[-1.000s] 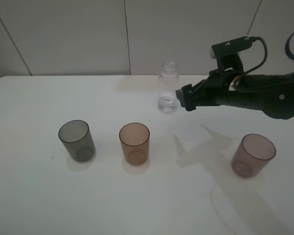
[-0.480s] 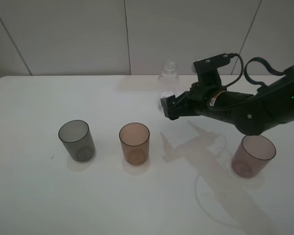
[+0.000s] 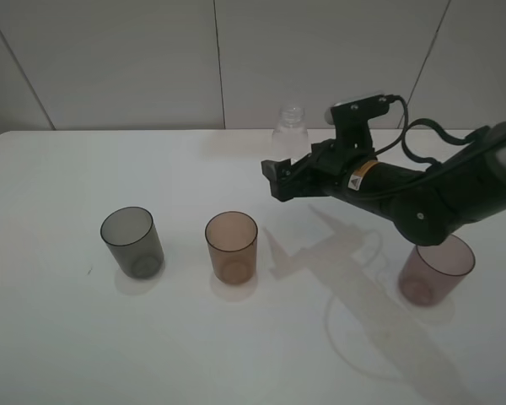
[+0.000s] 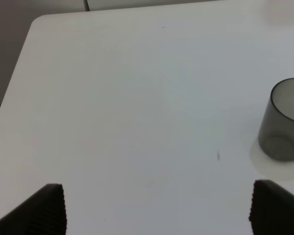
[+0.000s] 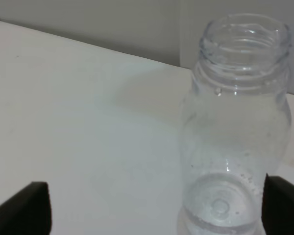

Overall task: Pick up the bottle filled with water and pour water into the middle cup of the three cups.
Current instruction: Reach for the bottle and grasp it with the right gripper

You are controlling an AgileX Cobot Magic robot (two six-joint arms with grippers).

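White desk (image 3: 59,337) before pale wall panels (image 3: 110,59). Bottle (image 3: 292,120) upright near the far edge, a little water (image 5: 219,218) at its base. Grey cup (image 3: 131,242), amber middle cup (image 3: 231,246) and mauve cup (image 3: 435,267) in a row toward the near edge. Right gripper (image 3: 274,180), swung in from the right within the last second, now level with the bottle, jaws spread wide, grasping nothing; bottle ahead, off-centre toward one finger (image 5: 284,208). Left gripper (image 4: 157,210) likewise spread, idle. Means approach nearly done; grasp and pour not yet begun.
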